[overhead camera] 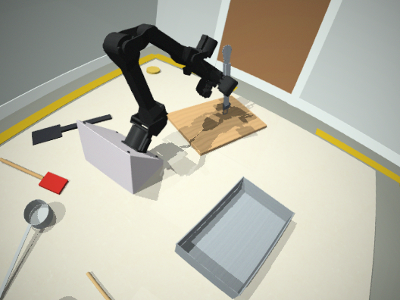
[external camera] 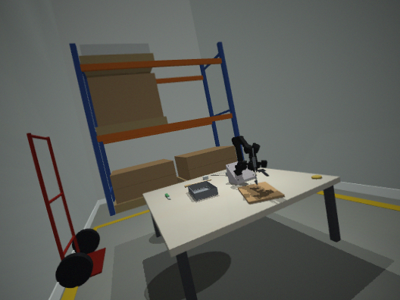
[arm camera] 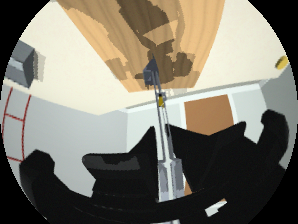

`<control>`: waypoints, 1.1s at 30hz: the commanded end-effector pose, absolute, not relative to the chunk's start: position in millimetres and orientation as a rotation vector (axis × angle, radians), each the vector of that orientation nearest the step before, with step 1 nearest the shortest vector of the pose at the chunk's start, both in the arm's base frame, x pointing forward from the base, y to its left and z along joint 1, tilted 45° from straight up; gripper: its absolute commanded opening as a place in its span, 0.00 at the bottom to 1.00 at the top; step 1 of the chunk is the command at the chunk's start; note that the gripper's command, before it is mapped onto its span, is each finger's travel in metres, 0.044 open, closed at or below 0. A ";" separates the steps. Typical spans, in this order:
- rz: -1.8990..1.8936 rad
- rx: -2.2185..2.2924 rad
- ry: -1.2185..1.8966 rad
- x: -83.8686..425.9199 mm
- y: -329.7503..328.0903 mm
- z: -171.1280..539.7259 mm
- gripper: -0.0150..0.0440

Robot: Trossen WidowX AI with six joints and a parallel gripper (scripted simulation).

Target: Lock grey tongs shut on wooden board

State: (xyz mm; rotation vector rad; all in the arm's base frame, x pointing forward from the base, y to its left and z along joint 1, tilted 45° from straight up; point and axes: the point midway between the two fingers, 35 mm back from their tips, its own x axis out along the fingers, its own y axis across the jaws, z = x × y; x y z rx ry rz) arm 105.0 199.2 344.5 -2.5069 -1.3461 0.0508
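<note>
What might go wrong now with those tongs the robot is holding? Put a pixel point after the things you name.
The grey tongs (overhead camera: 226,68) (arm camera: 166,145) stand upright in the tool (overhead camera: 227,86) (arm camera: 158,128), so they might topple or bounce if let go before being laid flat. They are over the far part of the wooden board (overhead camera: 201,142) (external camera: 261,198) (arm camera: 100,30), so they might land partly off it. If they aren't locked yet, they might spring open; I can't see the lock.

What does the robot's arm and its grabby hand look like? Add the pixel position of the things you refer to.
The arm (overhead camera: 141,81) is all black, made of chunky, blocky pieces with rounded joints. It grows out of a pale, wedge-shaped base (overhead camera: 110,167) with small dark dots on it. The gripper (arm camera: 158,128) is black too, with two wide, pointy fingers. I can't see any cables.
</note>
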 end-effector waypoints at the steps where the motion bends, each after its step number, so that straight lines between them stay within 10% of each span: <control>1: 0.083 -2.542 -1.379 107.5 200.9 352.3 0.00; 33: 0.865 -2.592 -1.611 123.4 202.9 347.1 0.00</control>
